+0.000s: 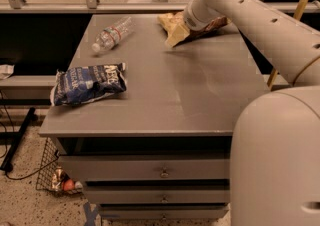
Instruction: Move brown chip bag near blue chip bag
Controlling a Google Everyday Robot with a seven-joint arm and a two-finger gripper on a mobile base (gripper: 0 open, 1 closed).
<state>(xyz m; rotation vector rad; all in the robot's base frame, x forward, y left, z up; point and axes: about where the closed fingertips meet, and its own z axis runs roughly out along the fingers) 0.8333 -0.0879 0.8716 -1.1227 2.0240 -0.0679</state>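
Observation:
The brown chip bag (174, 31) is at the far right of the grey table (200, 100), its tan end tilted down toward the table and its brown middle partly behind my arm. My gripper (187, 22) is at the bag, open and just above the tabletop, mostly hidden by my wrist. The blue chip bag (88, 85) lies flat near the table's front left edge, well apart from the brown bag.
A clear plastic bottle (111, 33) lies on its side at the table's far left. Drawers (162, 172) are below the tabletop. A wire basket (55, 177) sits on the floor at the left. A rail (100, 5) runs behind the table.

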